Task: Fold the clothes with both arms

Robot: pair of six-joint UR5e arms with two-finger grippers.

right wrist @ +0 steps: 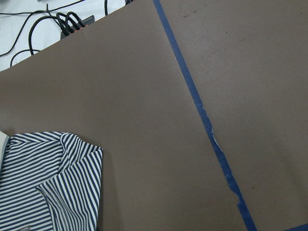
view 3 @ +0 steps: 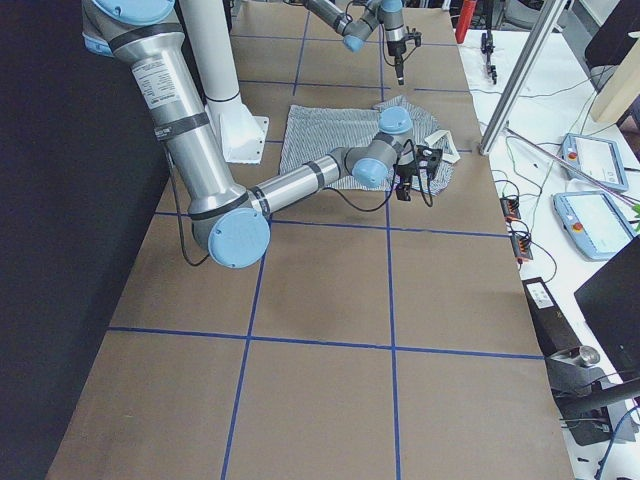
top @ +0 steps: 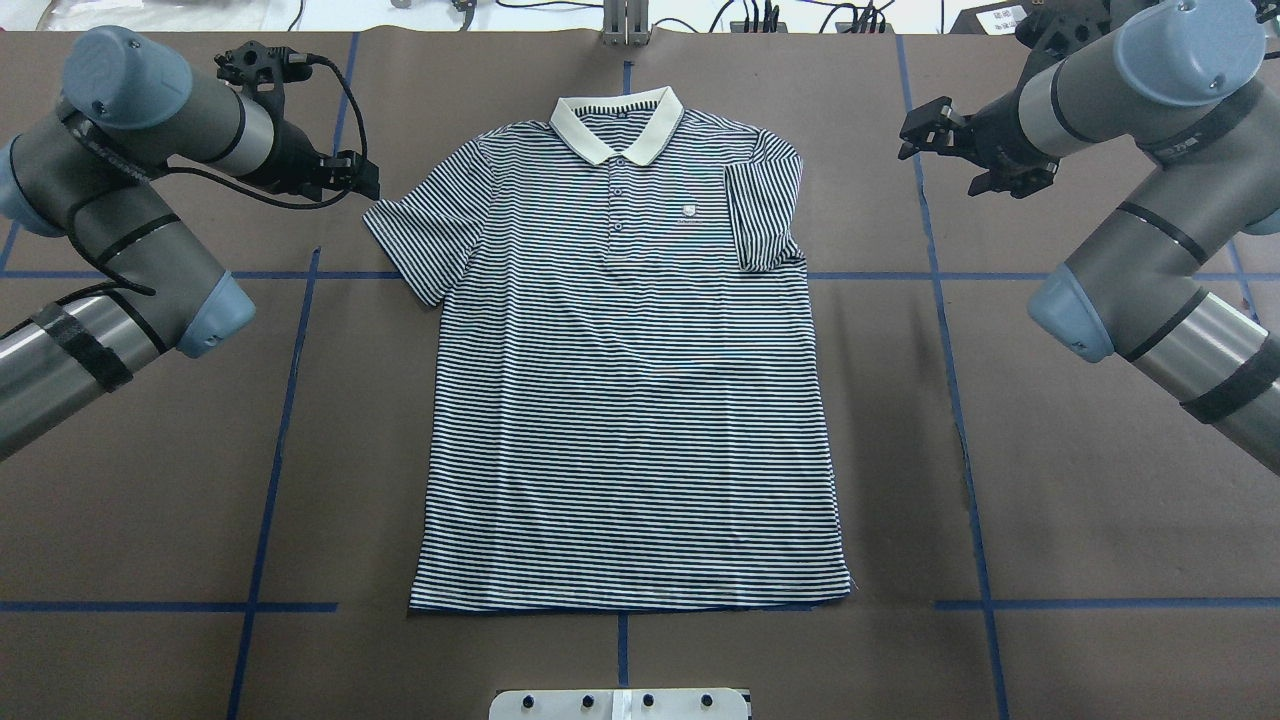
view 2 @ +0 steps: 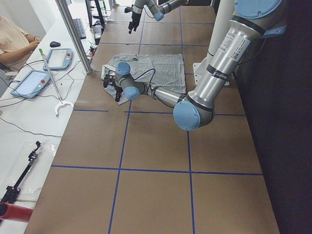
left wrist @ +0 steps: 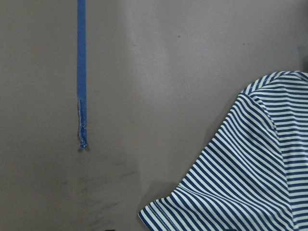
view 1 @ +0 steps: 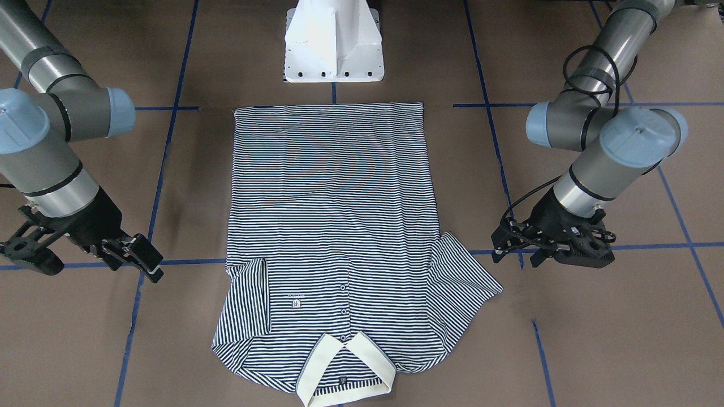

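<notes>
The striped polo shirt (top: 630, 400) lies flat, front up, with its cream collar (top: 615, 125) at the far end of the table. The sleeve (top: 420, 230) on my left is spread out. The other sleeve (top: 765, 210) is folded in over the chest beside the logo. My left gripper (top: 360, 175) hovers open and empty just beyond the spread sleeve's edge, and its wrist view shows that sleeve (left wrist: 250, 183). My right gripper (top: 940, 160) stands open and empty a short way off the folded shoulder (right wrist: 48, 178). From the front the left gripper (view 1: 517, 249) and right gripper (view 1: 96, 265) flank the shirt (view 1: 334, 198).
The brown table is marked with blue tape lines (top: 290, 400). The white pedestal base (view 1: 334, 45) stands by the shirt's hem. Cables (top: 760, 15) run along the far edge. A person (view 2: 14, 39) sits at a side desk with tablets (view 2: 58, 57).
</notes>
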